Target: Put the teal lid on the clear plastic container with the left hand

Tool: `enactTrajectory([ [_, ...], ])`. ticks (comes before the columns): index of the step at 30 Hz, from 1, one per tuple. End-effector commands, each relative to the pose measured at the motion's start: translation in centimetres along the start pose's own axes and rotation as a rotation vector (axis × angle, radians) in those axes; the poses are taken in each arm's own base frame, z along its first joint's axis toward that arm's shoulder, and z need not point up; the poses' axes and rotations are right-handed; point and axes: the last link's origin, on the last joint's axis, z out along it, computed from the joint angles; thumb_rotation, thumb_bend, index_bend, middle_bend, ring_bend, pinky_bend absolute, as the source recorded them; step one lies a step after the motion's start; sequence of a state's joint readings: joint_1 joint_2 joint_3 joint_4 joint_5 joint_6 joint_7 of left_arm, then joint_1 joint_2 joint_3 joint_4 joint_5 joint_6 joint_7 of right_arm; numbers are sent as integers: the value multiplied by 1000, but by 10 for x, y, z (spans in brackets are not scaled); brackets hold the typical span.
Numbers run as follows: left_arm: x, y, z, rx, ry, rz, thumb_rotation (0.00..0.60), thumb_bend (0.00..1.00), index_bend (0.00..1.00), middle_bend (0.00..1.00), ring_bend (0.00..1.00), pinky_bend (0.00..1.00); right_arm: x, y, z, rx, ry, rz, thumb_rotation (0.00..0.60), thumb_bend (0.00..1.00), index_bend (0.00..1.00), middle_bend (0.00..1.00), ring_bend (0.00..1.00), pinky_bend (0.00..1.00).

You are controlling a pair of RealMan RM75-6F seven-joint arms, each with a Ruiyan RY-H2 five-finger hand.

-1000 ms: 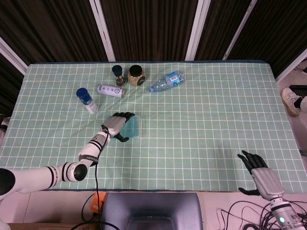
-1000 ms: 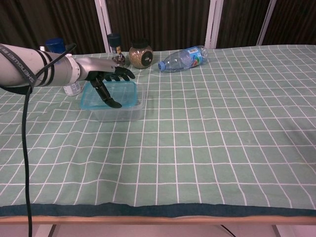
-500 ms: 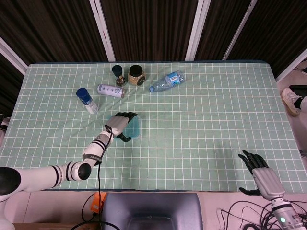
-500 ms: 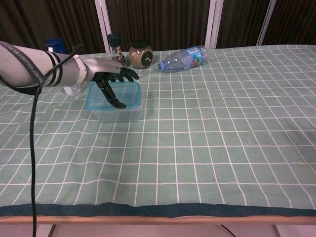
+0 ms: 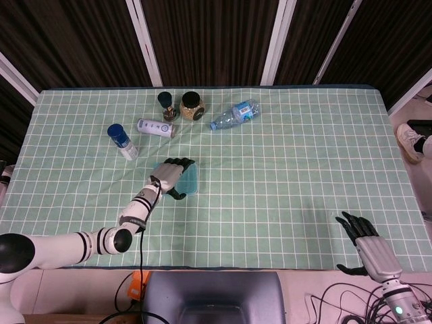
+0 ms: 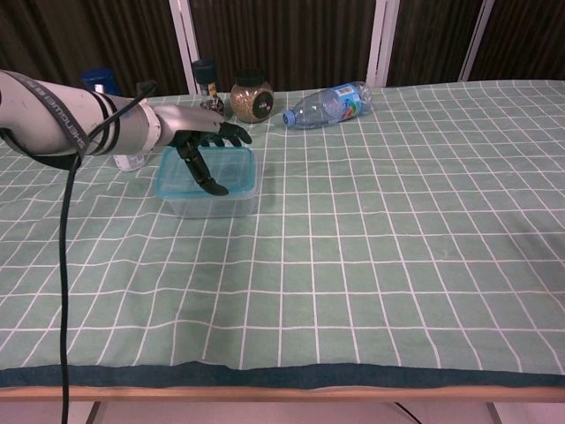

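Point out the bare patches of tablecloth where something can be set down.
Free: the whole stretch right of the water bottle and container, out toward the right hand, and the near strip in front of the container. Crowded: the far left, with jar, bottles and left hand on the lid.

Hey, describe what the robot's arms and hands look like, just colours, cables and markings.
The left arm is white with black bands and grey lettering along it; a black cable hangs from it. The left hand has a silver-grey back and black fingers. The right hand looks the same, silver-grey with black fingers, on a light forearm with a small green light near loose cables.
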State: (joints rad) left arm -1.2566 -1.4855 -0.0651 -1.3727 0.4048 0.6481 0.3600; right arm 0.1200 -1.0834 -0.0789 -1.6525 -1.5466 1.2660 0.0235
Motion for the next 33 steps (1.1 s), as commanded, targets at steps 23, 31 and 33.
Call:
enactTrajectory([
  [23, 4, 11, 3, 4, 7, 38, 600, 291, 0, 85, 684, 721, 2, 1, -3, 2, 7, 6, 600, 293, 0, 0, 0, 0],
  [31, 3, 8, 2, 14, 0, 35, 600, 292, 0, 84, 684, 721, 3, 2, -3, 1, 10, 6, 600, 293, 0, 0, 0, 0],
  [33, 2, 7, 2, 16, -4, 35, 600, 292, 0, 84, 684, 721, 3, 2, -3, 0, 10, 6, 600, 292, 0, 0, 0, 0],
])
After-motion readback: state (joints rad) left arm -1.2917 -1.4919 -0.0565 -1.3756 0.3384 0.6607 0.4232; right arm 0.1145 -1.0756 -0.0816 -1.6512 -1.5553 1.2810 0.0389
